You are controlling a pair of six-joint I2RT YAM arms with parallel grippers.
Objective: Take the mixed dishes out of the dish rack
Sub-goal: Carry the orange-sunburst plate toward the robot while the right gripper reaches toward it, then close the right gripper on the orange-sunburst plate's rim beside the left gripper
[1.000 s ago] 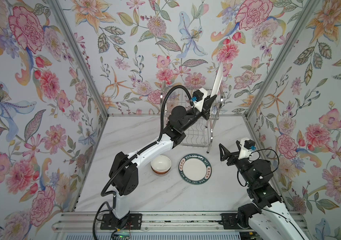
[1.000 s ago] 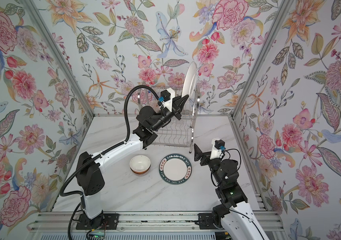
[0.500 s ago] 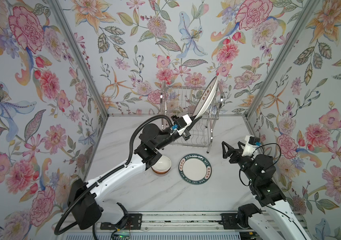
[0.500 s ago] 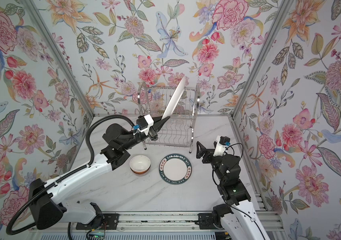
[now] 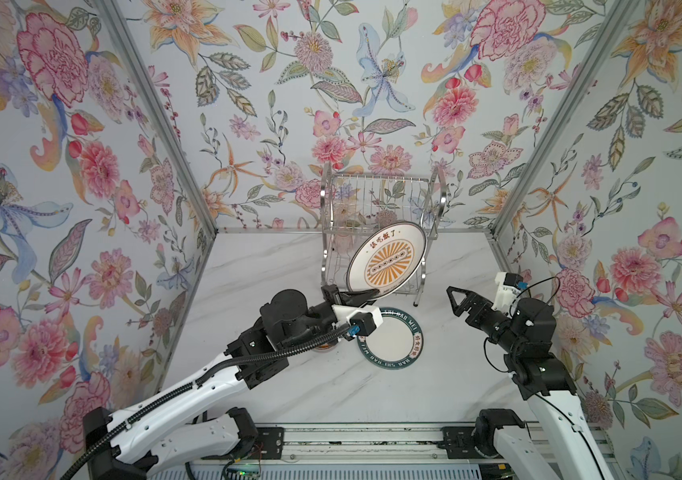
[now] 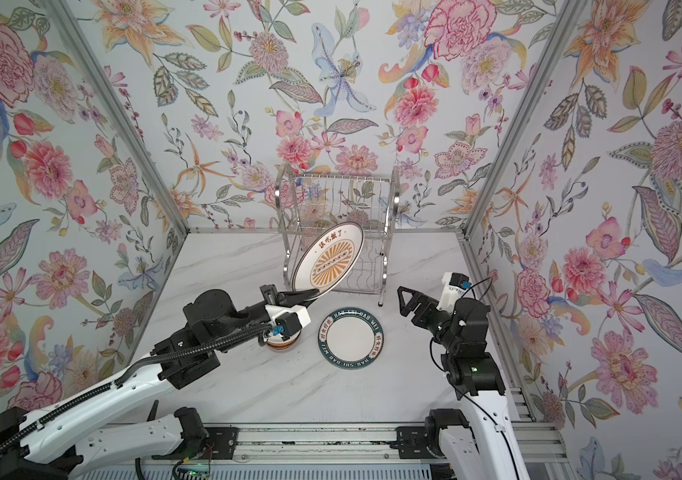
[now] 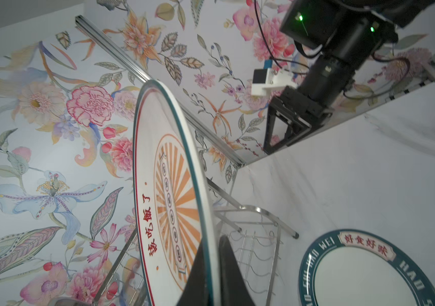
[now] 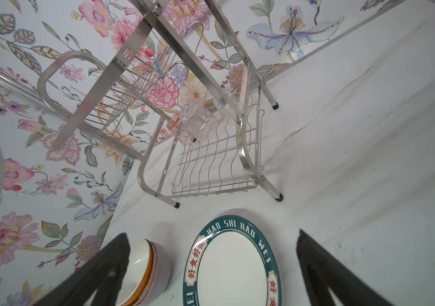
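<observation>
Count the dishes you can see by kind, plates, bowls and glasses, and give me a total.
Plates: 2, sunburst plate in the left gripper, green-rimmed plate on the table.
Bowls: 2, nested, maybe more.
Glasses: 2 in the dish rack.
Total: 6 at least.

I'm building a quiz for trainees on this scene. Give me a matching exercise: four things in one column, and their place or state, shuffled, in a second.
Things:
1. sunburst plate
2. green-rimmed plate
3. glasses
4. right gripper

Places or states:
A. flat on the table
B. open, holding nothing
C. in the rack
D. tilted, gripped by the left gripper

Pairs: 1-D, 2-A, 3-C, 4-B
</observation>
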